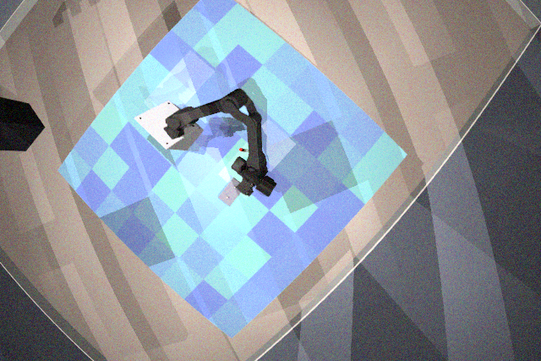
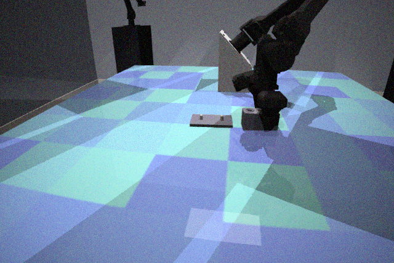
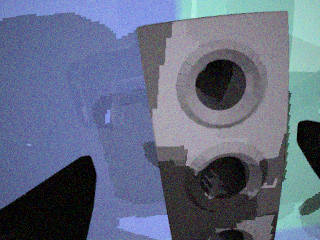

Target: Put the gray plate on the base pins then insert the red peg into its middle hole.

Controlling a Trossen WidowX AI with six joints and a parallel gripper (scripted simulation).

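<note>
The gray plate [image 2: 251, 122] [image 3: 172, 125] is a thick block with holes in its top. It stands on the mat beside the base [image 1: 223, 195] [image 2: 210, 122], not on it. In the wrist view two holes show whole and a third is cut off by the lower edge. The base lies flat with two short pale pins up. My gripper [image 2: 269, 123] [image 3: 198, 148] is open and empty, low at the plate, with one dark finger on either side of it in the wrist view. The fingertips are hidden in the top view. The red peg [image 1: 241, 149] shows near my arm; the exterior view does not show it.
A white slanted panel on a mount [image 1: 153, 120] [image 2: 233, 72] carries the arm at the back. A patterned blue-green mat [image 1: 244, 256] [image 2: 111, 170] covers the work area. A second dark arm on a pedestal [image 2: 132, 45] stands in the far background.
</note>
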